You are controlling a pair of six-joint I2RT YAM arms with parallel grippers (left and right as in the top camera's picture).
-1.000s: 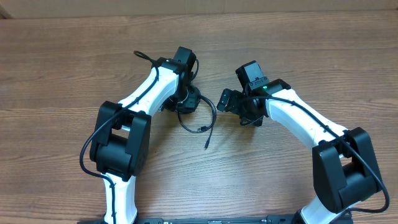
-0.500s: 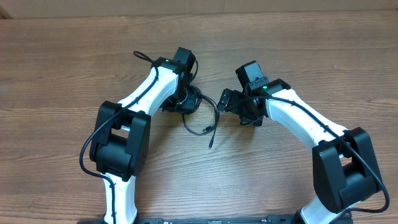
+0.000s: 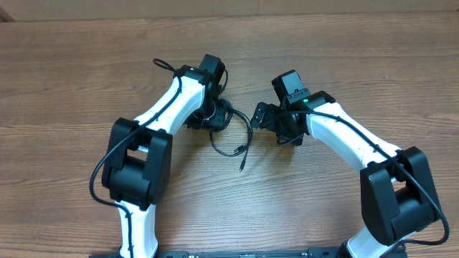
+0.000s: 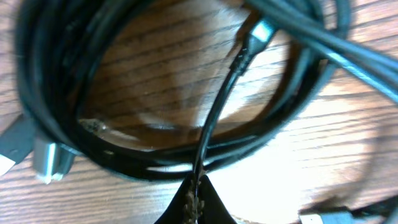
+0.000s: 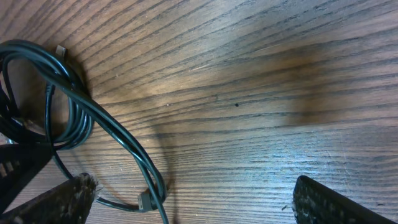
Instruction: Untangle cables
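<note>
A loose, plug-ended tail of the cables (image 3: 241,154) trails toward the bench's (image 3: 72,72) near edge. Just beyond, the left tool (image 4: 194,196) is clenched on one strand of their coil. The right tool (image 5: 196,196), spread empty, hovers immediately right.

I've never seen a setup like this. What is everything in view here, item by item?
cables: several (exact count unclear), black, coiled together on the table between the two arms
plug ends: at least two, silvery, on the coil
table: one, brown wood grain, under everything
left arm: one, white and black, reaching over the coil
right arm: one, white and black, beside the coil
left gripper: one, black, shut on a strand of the cables
right gripper: one, black, open, holding nothing
</note>
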